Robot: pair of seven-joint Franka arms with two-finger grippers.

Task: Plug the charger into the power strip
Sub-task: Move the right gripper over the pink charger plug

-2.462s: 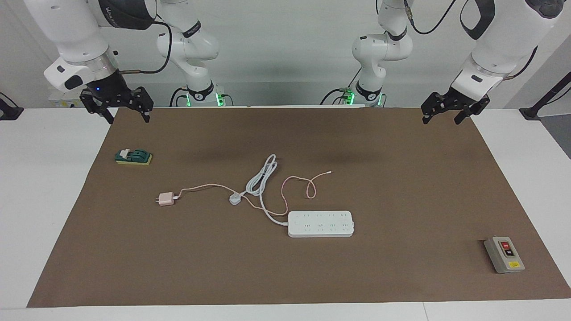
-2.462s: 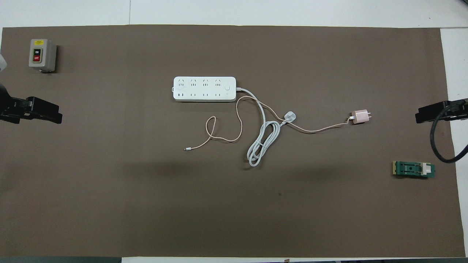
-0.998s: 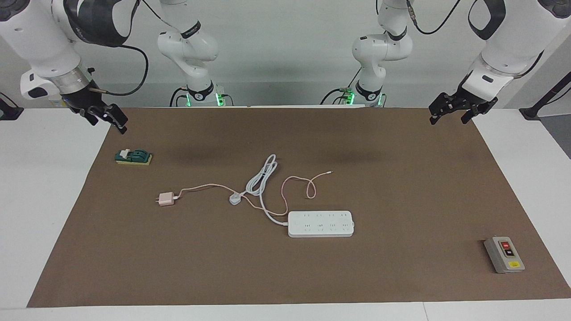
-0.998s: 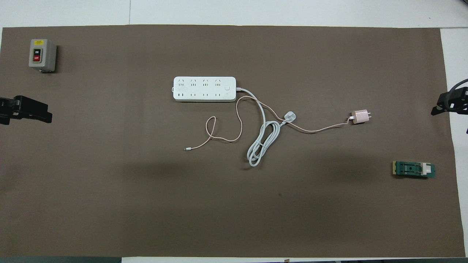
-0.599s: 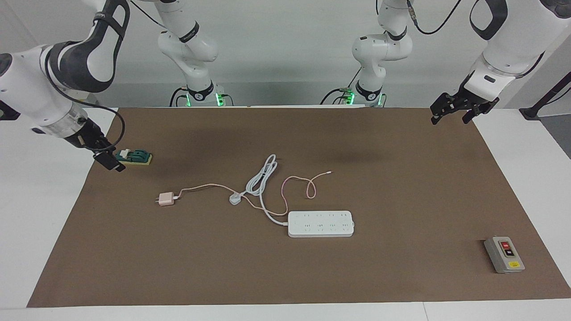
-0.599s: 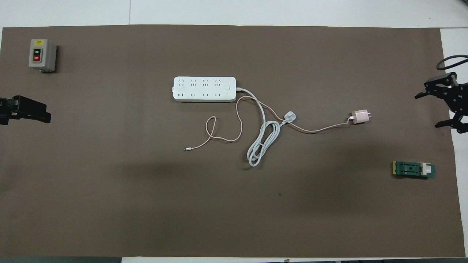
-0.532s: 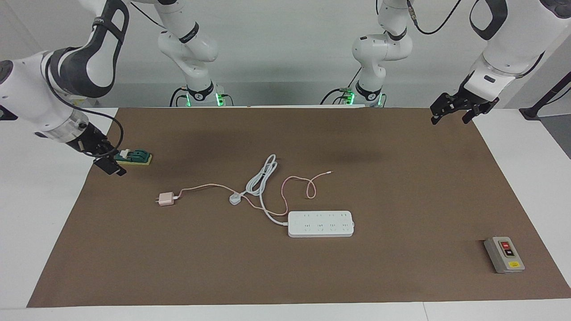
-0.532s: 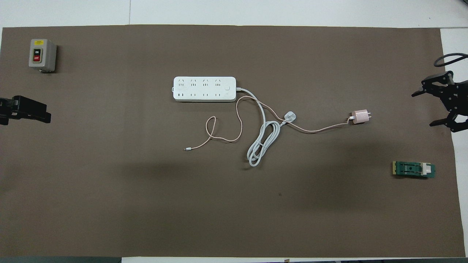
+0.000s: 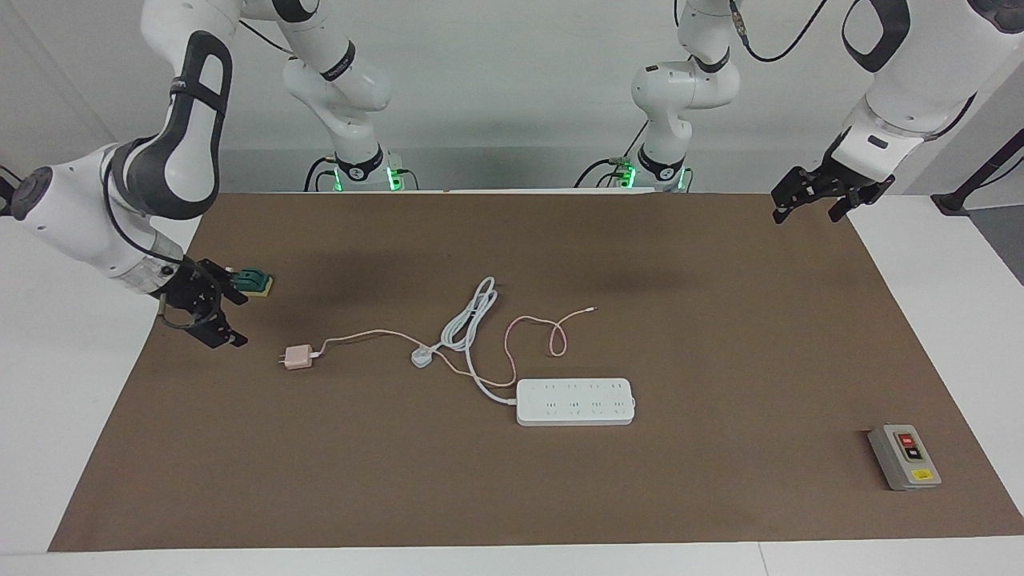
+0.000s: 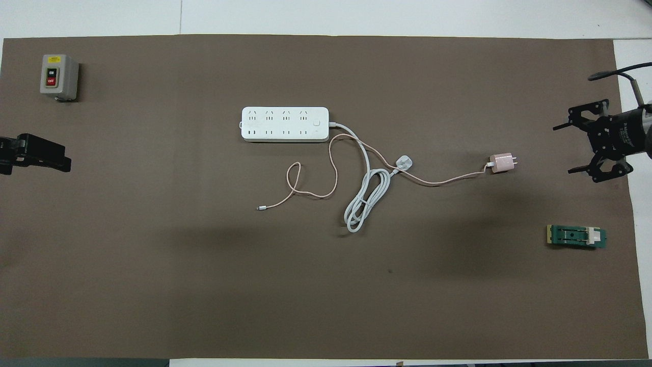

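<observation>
The pale-pink charger (image 9: 298,357) (image 10: 501,162) lies on the brown mat toward the right arm's end, prongs pointing at that end. Its thin pink cable (image 9: 512,336) (image 10: 305,191) trails to the middle and crosses the strip's cord. The white power strip (image 9: 576,402) (image 10: 285,124) lies flat mid-table, sockets up. My right gripper (image 9: 236,316) (image 10: 564,149) hangs open over the mat's edge, a short way from the charger's prongs and apart from it. My left gripper (image 9: 804,216) (image 10: 69,163) waits open over the mat's edge at the left arm's end, holding nothing.
The strip's thick white cord (image 9: 468,320) (image 10: 364,204) lies coiled, ending in a white plug (image 9: 422,357) (image 10: 404,163). A green block (image 9: 252,280) (image 10: 576,236) lies by the right gripper, nearer to the robots. A grey button box (image 9: 904,457) (image 10: 59,76) stands at the left arm's end.
The right arm has swung down from above the mat's edge, turned its gripper and brought it over the mat toward the charger. The left arm has barely moved. Nothing on the mat has shifted.
</observation>
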